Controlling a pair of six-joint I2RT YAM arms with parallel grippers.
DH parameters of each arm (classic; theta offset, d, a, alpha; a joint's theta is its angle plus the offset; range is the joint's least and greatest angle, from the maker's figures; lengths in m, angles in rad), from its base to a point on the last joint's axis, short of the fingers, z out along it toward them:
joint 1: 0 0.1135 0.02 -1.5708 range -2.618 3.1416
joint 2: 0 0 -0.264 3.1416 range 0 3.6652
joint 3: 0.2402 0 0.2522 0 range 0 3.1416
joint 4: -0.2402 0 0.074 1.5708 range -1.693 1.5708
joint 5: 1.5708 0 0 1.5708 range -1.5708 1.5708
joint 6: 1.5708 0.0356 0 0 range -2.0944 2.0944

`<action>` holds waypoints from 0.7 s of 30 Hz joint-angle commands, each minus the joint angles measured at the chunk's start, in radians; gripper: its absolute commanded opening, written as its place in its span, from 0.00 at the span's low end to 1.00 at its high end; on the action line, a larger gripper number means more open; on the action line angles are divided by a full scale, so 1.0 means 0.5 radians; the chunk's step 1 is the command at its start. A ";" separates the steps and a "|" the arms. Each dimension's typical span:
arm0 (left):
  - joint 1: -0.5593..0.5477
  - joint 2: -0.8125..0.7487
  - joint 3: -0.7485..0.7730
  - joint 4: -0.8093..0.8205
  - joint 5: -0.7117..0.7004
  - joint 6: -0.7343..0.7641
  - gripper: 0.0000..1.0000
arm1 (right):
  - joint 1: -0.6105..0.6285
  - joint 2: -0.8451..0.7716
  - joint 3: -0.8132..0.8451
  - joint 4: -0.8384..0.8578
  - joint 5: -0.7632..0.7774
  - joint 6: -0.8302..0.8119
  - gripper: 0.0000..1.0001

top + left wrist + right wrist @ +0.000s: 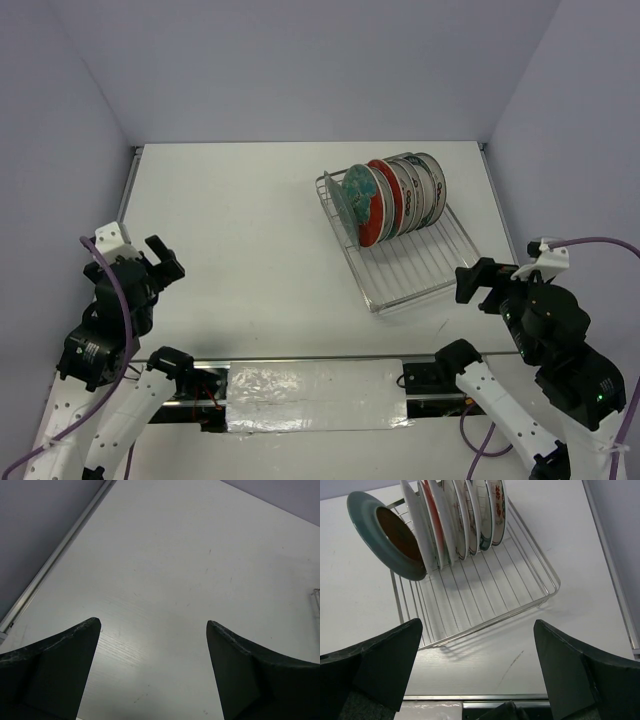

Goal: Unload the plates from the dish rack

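The silver wire dish rack (pixel 430 275) stands at the right of the white table, also in the right wrist view (pixel 485 605). Several plates (pixel 395 195) stand on edge in a row at its far end. The nearest one is teal; behind it come a red one with a teal flower pattern (pixel 362 200) and white ones with dark rims (pixel 425 187). In the right wrist view the front plate (pixel 387 535) leans out and shows its teal rim and brown underside. My right gripper (pixel 478 280) is open and empty, just near of the rack. My left gripper (pixel 160 258) is open and empty, far left.
The table (pixel 240 230) is enclosed by pale walls at the back and sides. A metal rail (pixel 300 365) with the arm bases runs along the near edge. A faint scratch mark (pixel 512 662) lies on the table near the rack's front.
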 commanded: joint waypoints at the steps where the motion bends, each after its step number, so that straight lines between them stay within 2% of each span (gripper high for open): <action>1: 0.006 0.015 0.017 0.072 0.003 -0.008 1.00 | 0.013 0.024 0.015 0.074 0.035 -0.004 1.00; 5: 0.006 0.003 0.002 0.100 0.030 0.014 1.00 | 0.010 0.015 0.021 0.249 -0.155 -0.071 1.00; 8: 0.006 0.027 -0.004 0.115 0.064 0.032 1.00 | 0.013 0.094 0.009 0.500 -0.605 -0.145 1.00; 9: 0.006 0.045 -0.004 0.118 0.079 0.038 0.99 | 0.010 0.213 0.030 0.589 -0.798 -0.157 1.00; 11: 0.006 0.064 -0.007 0.127 0.098 0.048 0.99 | 0.010 0.419 0.107 0.596 -0.885 -0.145 1.00; 12: 0.006 0.076 -0.010 0.130 0.116 0.054 0.99 | 0.019 0.666 0.213 0.560 -0.886 -0.157 1.00; 14: 0.006 0.088 -0.013 0.139 0.132 0.063 0.99 | 0.077 0.904 0.315 0.541 -0.727 -0.142 1.00; 16: 0.006 0.092 -0.013 0.139 0.135 0.057 1.00 | 0.319 1.198 0.481 0.532 -0.537 -0.179 1.00; 17: 0.006 0.092 -0.013 0.139 0.132 0.057 0.99 | 0.423 1.296 0.548 0.519 -0.251 -0.203 1.00; 19: 0.003 0.085 -0.016 0.139 0.135 0.054 1.00 | 0.677 1.566 0.747 0.486 0.097 -0.314 1.00; 21: 0.003 0.067 -0.023 0.149 0.144 0.066 1.00 | 0.770 1.833 0.910 0.473 0.258 -0.445 1.00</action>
